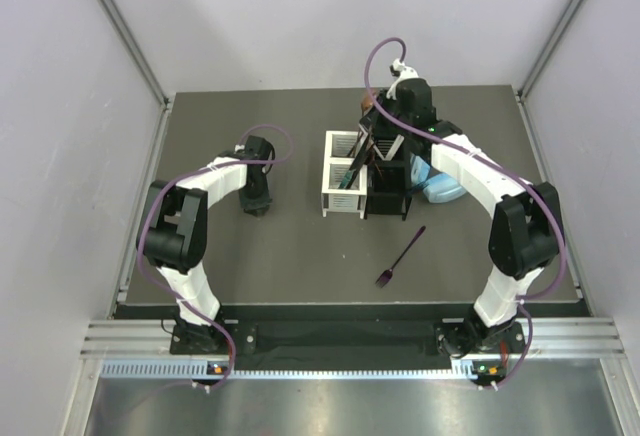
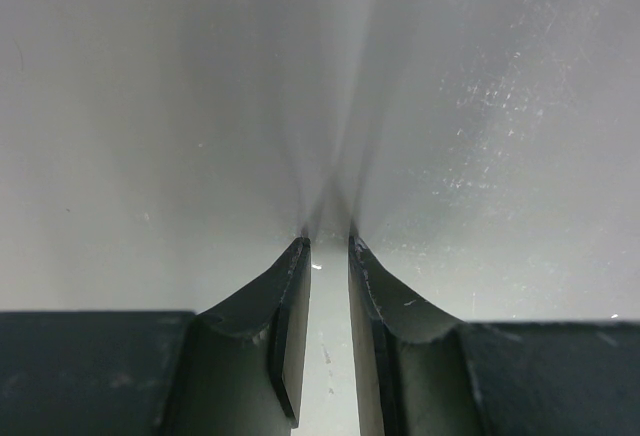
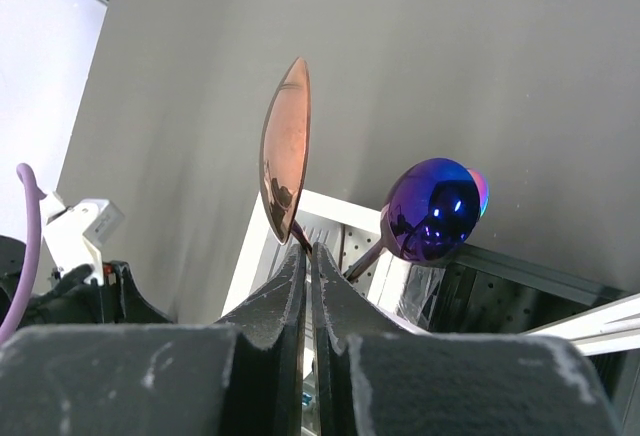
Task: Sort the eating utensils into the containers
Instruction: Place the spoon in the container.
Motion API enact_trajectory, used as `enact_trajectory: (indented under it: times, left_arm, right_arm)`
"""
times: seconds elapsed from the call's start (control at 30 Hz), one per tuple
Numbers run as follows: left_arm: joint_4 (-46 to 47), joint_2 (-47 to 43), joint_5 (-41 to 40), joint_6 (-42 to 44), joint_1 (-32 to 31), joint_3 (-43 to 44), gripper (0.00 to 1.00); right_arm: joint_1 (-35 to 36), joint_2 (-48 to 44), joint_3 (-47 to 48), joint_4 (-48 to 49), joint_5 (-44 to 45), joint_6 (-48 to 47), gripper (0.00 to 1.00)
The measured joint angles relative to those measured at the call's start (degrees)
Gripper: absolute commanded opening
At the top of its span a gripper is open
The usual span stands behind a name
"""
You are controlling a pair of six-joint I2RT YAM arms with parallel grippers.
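Right gripper [image 3: 307, 249] is pinched shut on the thin neck of a copper-coloured spoon [image 3: 285, 151]. The spoon's bowl stands upright just above the fingertips, edge-on to the wrist camera. From above, this gripper hangs over the far end of the black caddy [image 1: 388, 214].

Just beside the held spoon, a purple-blue spoon [image 3: 433, 209] points its shiny bowl upward. Its handle slopes down toward the white caddy, but the compartment it sits in cannot be made out. More dark, slim utensils lean out of the black caddy's far part. They are too small to tell apart.

Touching the black caddy's left long side is the white caddy [image 1: 342, 213], lined up parallel with it. Something greenish lies aslant inside it, though I cannot tell in which compartment.

On the near side of the black caddy, a little to its right, a dark purple fork [image 1: 400, 256] lies flat on the table [image 1: 250, 256]. It is clear of both caddies, with its tines pointing toward the arm bases.

Against the black caddy's right side rest the light-blue headphones [image 1: 442, 191], partly under the right arm.

Well to the left of the black caddy, beyond the white one, the left gripper [image 2: 328, 243] points down at the bare tabletop. Its jaws stand a narrow gap apart with nothing between them.
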Motion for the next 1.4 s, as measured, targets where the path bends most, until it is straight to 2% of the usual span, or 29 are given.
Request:
enact_trajectory:
  times: [0.33,0.73,1.07,1.4]
  left_arm:
    - [0.0,0.0,0.0,0.0,0.0,0.0,0.27]
    - [0.0,0.0,0.0,0.0,0.0,0.0,0.27]
    - [-0.3,0.1,-0.1,0.0,0.0,0.2,0.27]
    - [-0.7,0.5,-0.1,0.0,0.0,0.6,0.27]
  right_arm:
    - [-0.4,0.3,1.9,-2.3,-0.8,0.0,0.0]
    - [-0.6,2.3,11.0,-5.0,-2.1,-0.1,0.0]
    - [-1.4,7.5,8.3,1.6,-2.8,3.4,0.0]
    - [-1.4,7.0,2.0,3.9,-1.8,2.3,0.0]
